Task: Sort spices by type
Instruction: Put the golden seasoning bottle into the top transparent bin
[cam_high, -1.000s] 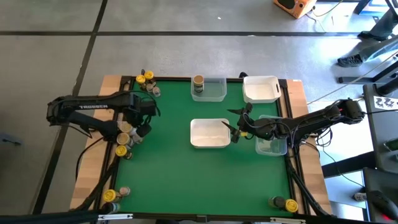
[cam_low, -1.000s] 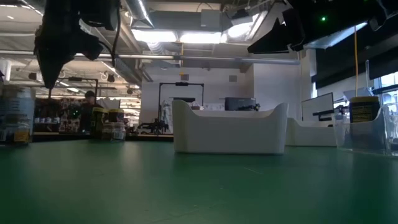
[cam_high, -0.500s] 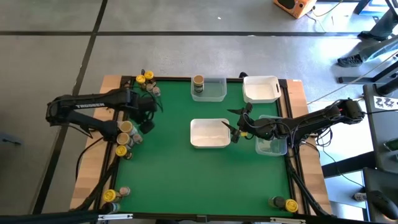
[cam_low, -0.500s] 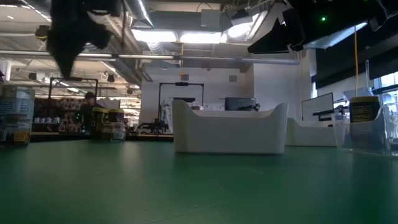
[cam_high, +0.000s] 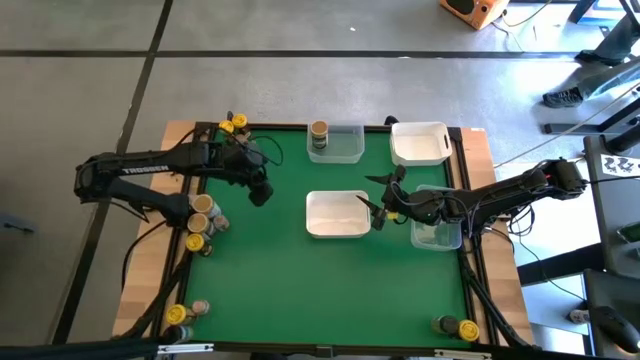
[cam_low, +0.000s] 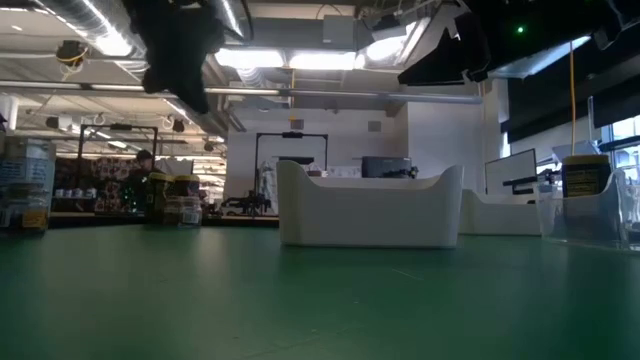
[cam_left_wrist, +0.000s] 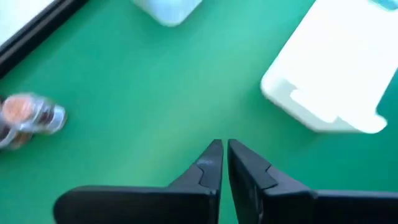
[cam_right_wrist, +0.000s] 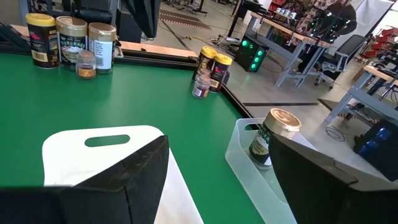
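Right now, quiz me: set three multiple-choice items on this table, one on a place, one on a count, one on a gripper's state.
1. The tan-lidded jar at the table's far edge stands: A) in a white tray B) in the clear tray C) on the floor.
2. White trays in the high view: A) one B) two C) five.
3. The left gripper is: A) shut on a jar B) wide open C) shut, empty, above the green mat.
B: the jar is inside the clear tray's walls. B: one is at the centre and one in the far right corner. C: its fingers are together with nothing between them.
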